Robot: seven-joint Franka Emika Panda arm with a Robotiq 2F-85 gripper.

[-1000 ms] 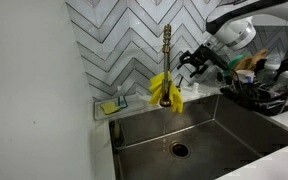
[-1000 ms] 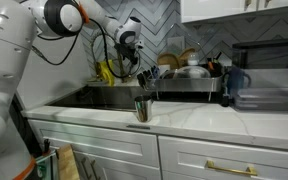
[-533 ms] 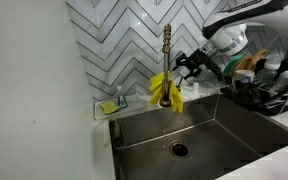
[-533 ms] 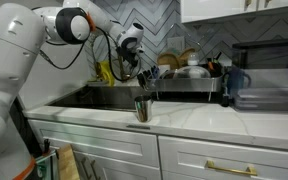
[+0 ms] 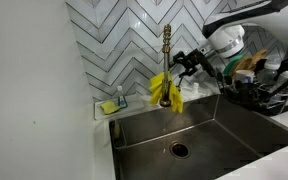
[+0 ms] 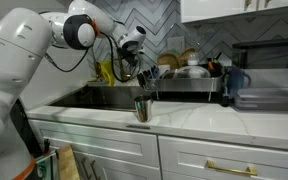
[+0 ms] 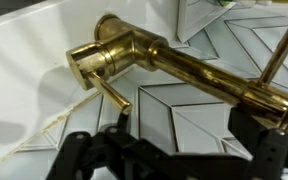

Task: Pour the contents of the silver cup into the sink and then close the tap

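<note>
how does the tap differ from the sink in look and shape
The tap is brass-gold, the sink dark grey. The tap is tall, slim and upright; the sink is a wide, low rectangular basin. The tap has a yellow cloth draped on it; the sink has a round drain in its floor. Both look metal.

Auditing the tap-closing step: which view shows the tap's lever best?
Wrist view: the tap fills the frame, its thin lever plain. In an exterior view the tap stands whole but small; in an exterior view only the yellow cloth by it is clear.
</note>
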